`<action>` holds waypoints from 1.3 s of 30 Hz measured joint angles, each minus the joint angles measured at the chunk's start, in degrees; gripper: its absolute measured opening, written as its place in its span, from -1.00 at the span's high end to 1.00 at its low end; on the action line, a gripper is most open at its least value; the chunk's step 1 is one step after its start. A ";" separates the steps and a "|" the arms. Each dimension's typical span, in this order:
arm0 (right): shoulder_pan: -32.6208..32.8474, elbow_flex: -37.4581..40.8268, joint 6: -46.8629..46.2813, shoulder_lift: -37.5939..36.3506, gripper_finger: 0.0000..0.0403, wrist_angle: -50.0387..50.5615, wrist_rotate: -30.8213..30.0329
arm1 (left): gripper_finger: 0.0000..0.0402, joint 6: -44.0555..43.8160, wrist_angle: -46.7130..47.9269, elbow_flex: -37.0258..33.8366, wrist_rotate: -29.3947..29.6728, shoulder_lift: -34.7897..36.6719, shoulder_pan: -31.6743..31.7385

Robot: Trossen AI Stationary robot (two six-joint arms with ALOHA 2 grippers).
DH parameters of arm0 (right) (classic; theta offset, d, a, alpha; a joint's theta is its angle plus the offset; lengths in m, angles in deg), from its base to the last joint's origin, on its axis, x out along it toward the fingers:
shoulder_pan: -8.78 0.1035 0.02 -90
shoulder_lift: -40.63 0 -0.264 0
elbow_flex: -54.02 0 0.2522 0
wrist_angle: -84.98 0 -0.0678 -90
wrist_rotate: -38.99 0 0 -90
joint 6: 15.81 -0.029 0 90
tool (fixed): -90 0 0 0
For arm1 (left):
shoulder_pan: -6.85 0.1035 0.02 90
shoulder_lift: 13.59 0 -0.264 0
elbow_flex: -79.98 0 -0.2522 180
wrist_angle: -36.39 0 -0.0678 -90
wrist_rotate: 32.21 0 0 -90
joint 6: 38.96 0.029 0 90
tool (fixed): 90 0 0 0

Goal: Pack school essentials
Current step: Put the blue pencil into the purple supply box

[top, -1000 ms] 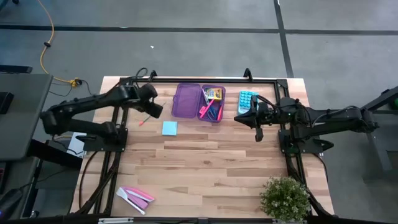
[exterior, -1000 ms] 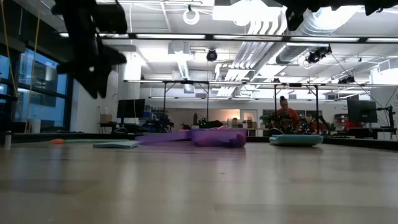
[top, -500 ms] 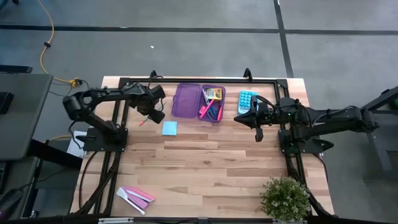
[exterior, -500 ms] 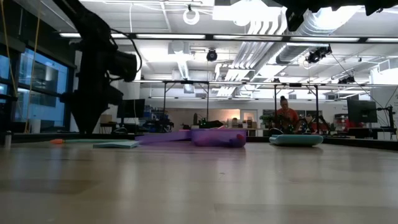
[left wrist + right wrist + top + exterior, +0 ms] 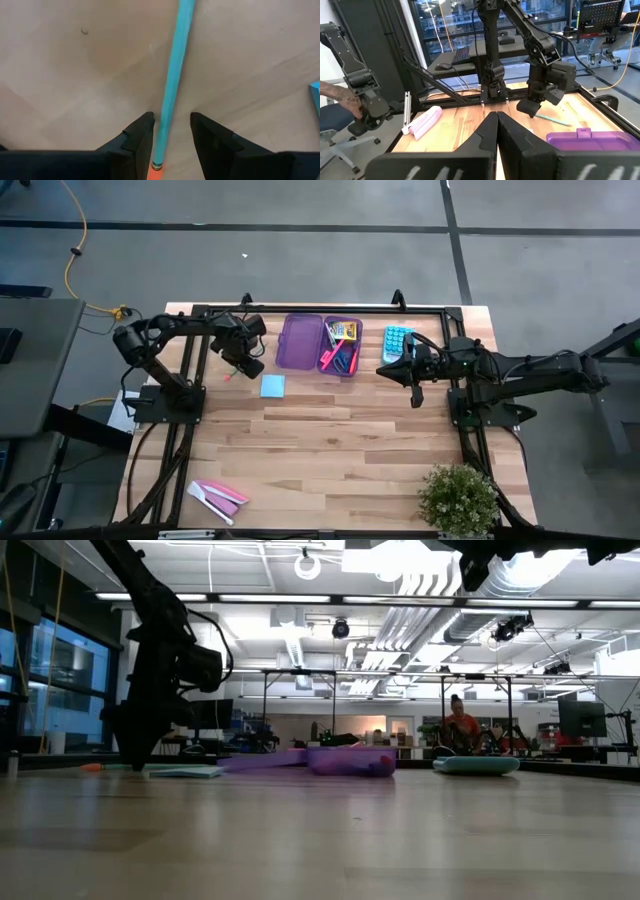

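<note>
My left gripper [image 5: 243, 363] points down over the table's far left part, open. In the left wrist view its fingers stand on either side of a blue pencil [image 5: 172, 85] with an orange end [image 5: 155, 172], which lies flat on the wood; I cannot tell whether they touch it. A light-blue notepad [image 5: 272, 386] lies just right of it. An open purple case [image 5: 320, 343] holds the yellow crayon box [image 5: 342, 330], pink markers and blue-handled scissors [image 5: 343, 361]. My right gripper [image 5: 415, 388] hovers shut at the right, by the calculator [image 5: 397, 340].
Flat pink-and-white pieces [image 5: 218, 497] lie at the near left, and a potted plant [image 5: 458, 500] stands at the near right corner. Black frame rails run along the far edge and both sides. A person's hand [image 5: 342, 97] shows beyond the table's left side. Bare wood fills the middle.
My left gripper has come down from above the table to just over the pencil, tipping to point downward as the arm's elbow drew in toward the table. The pencil, notepad and case have stayed in place.
</note>
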 joint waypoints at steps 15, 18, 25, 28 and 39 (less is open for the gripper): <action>0.00 0.00 -0.26 -0.01 1.00 0.00 0.02 | 0.93 5.37 -0.37 -0.07 -1.53 -0.06 0.24; 0.00 0.00 -0.30 -0.01 1.00 0.00 0.01 | 0.96 5.37 -0.41 -0.13 -1.47 0.29 0.24; 0.00 0.00 -0.44 0.00 1.00 0.00 0.02 | 0.92 6.19 -0.70 -0.46 -0.55 3.01 0.20; 0.00 0.00 -0.44 -0.01 1.00 0.00 0.01 | 0.95 5.92 -0.61 -0.42 -1.35 5.98 0.24; 0.00 0.00 -0.26 0.00 1.00 0.00 0.00 | 0.97 -0.14 -6.01 -0.35 -4.47 27.82 -2.24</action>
